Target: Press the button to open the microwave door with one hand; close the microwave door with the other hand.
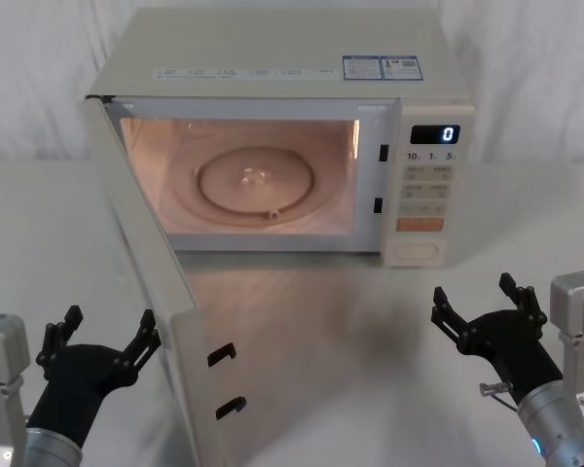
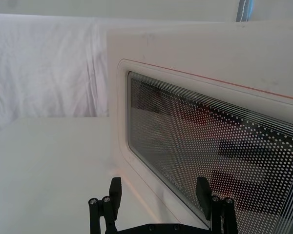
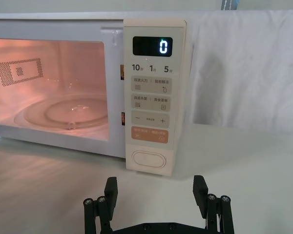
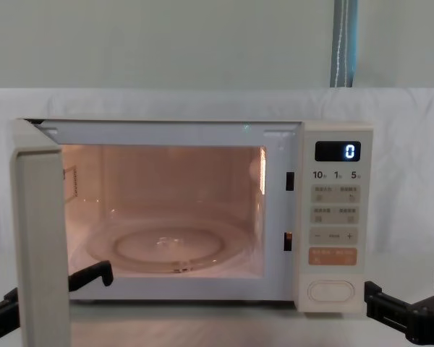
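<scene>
The door (image 1: 151, 292) stands swung wide open, just ahead and inboard of your left claw (image 1: 102, 342), whose fingers are apart and hold nothing. Judged a stiff, light, hinged panel with smooth, slippery faces: do not grip it, push flat on the outer frame near its free edge. Your right claw (image 1: 487, 306), fingers apart, sits short of the button (image 1: 416, 253).

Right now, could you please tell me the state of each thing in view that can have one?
microwave door: swung wide open, hinged on the left.
microwave: cavity lit inside, with nothing on the glass turntable.
display: on, reading 0.
button: untouched.
left gripper: open, just outside the open door.
right gripper: open, in front of the control panel, touching nothing.
</scene>
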